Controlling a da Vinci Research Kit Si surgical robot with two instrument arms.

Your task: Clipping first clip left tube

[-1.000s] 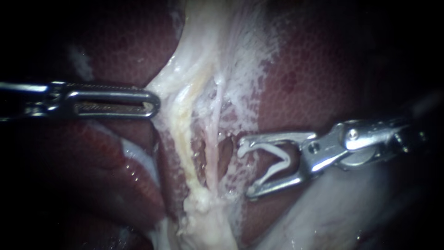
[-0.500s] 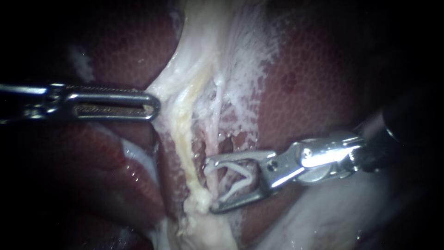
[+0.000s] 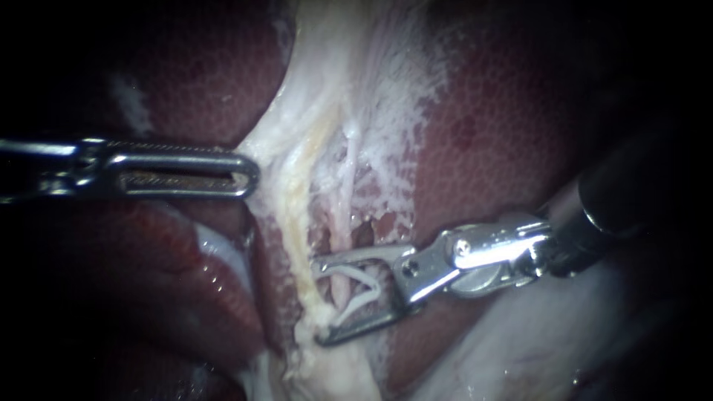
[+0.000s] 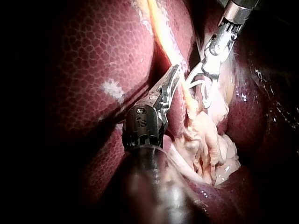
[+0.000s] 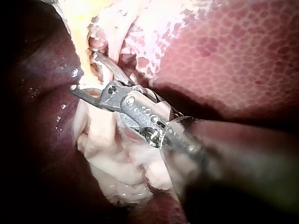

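Note:
My right instrument (image 3: 319,301) comes in from the right with its jaws open and a white clip (image 3: 358,286) seated between them. The jaws straddle a thin pink tube (image 3: 343,215), and their tips reach the yellowish tube (image 3: 292,215) to its left. In the right wrist view its jaws (image 5: 84,72) lie across the pale strands. My left instrument (image 3: 249,172) lies level from the left, shut on the edge of the whitish tissue (image 3: 260,145). The left wrist view shows its jaws (image 4: 175,70) together beside the yellow strand, with the right instrument (image 4: 200,89) just beyond.
Dark red liver (image 3: 505,134) lies on both sides of the pale band. A lump of ragged white tissue (image 3: 327,356) hangs under the right jaws. Smooth pale tissue (image 3: 535,334) sits under the right instrument's shaft.
My right instrument has moved left and slightly down, bringing its open jaws and clip from beside the tubes to around the pink tube. The left instrument has held still.

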